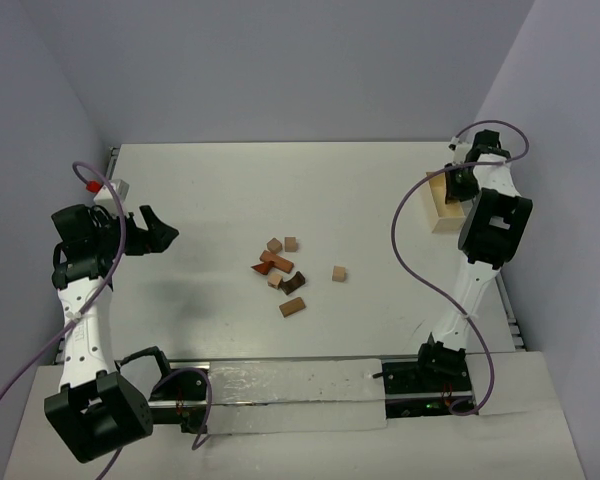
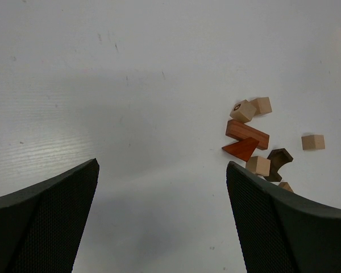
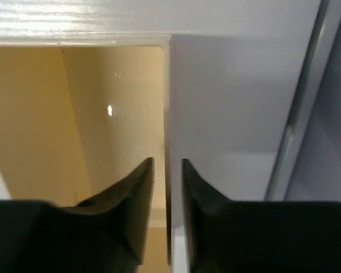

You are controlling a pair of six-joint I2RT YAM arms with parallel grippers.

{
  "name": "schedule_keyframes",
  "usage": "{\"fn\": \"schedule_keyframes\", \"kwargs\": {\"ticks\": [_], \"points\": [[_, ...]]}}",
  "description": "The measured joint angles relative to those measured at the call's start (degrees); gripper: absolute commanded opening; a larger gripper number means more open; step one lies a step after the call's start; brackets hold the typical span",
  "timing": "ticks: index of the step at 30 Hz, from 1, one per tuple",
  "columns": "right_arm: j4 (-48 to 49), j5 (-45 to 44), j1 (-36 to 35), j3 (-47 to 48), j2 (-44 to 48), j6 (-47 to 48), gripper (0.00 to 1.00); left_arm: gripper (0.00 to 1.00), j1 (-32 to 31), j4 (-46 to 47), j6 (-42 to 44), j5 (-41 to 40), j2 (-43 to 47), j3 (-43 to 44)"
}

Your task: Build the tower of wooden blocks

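1. Wide and holding nothing, the left gripper (image 1: pixel 152 230) hangs over the left side of the white table (image 1: pixel 380 190), its camera aimed across bare surface toward the blocks.
2. No wood block tower stands yet; its pieces lie loose at mid-table. Nearest the arms is a short reddish-brown wooden bar (image 1: pixel 292 307). Beyond it lie a dark brown wooden arch (image 2: pixel 278 163) beside a tan wooden cube (image 2: pixel 258 165), then a red-brown wooden wedge (image 2: pixel 240 149) against a long red-brown wooden block (image 2: pixel 248 134), then two small tan cubes (image 2: pixel 253 108). A lone pale wooden cube (image 1: pixel 338 273) sits apart to the right.
3. At the far right, the right gripper (image 3: pixel 167 193) has its jaws a narrow slit apart, astride one wall of the pale rectangular open wooden box (image 1: pixel 442 212). The pads seem to stand just off that wall, though the view is too tight to be sure.
4. The step in hand looks like re-gripping the box. Done well, the fingers spread a touch more and rise straight up past the rim before swinging toward the blocks, so the box is neither dragged nor tipped.
5. The left wrist and top views both separate arch, wedge and cubes. Only the top view shows both arms and how far the box lies from the blocks. Only the right wrist view shows the wall between the fingers
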State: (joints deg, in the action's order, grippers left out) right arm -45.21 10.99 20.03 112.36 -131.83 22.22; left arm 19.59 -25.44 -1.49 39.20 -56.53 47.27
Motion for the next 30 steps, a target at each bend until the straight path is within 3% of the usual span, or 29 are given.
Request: {"fn": "schedule_keyframes", "kwargs": {"ticks": [2, 4, 11, 15, 19, 21, 26, 30], "points": [[0.02, 0.01, -0.01, -0.33, 0.0, 0.0, 0.72, 0.99, 0.0, 0.05, -0.18, -0.09, -0.01, 0.0], [0.09, 0.22, -0.02, -0.34, 0.1, -0.09, 0.78, 0.99, 0.0, 0.05, -0.35, -0.23, -0.02, 0.0], [-2.43, 3.05, -0.36, -0.37, 5.3, -0.12, 0.84, 0.99, 0.0, 0.08, -0.74, -0.37, 0.01, 0.0], [-6.53, 4.7, -1.4, 1.76, 13.46, -0.14, 0.85, 0.99, 0.0, 0.16, -0.9, -0.33, 0.06, 0.0], [-7.72, 6.3, -4.6, 3.72, 24.09, 0.65, 0.99, 0.99, 0.0, 0.16, -0.69, 0.07, 0.6, 0.0], [-7.49, 7.24, -7.18, 2.44, 30.12, 1.83, 1.0, 0.99, 0.0, 0.13, 0.44, 1.33, 1.35, 0.0], [-4.61, 8.44, -19.57, -14.38, 47.39, 5.0, 1.0, 0.97, 0.0, -0.15, 4.91, 5.88, 4.05, -0.01], [-2.65, 9.89, -32.0, -29.75, 53.06, 7.27, 1.0, 0.95, 0.0, -0.95, 9.32, 8.9, 4.63, -0.81]]}}
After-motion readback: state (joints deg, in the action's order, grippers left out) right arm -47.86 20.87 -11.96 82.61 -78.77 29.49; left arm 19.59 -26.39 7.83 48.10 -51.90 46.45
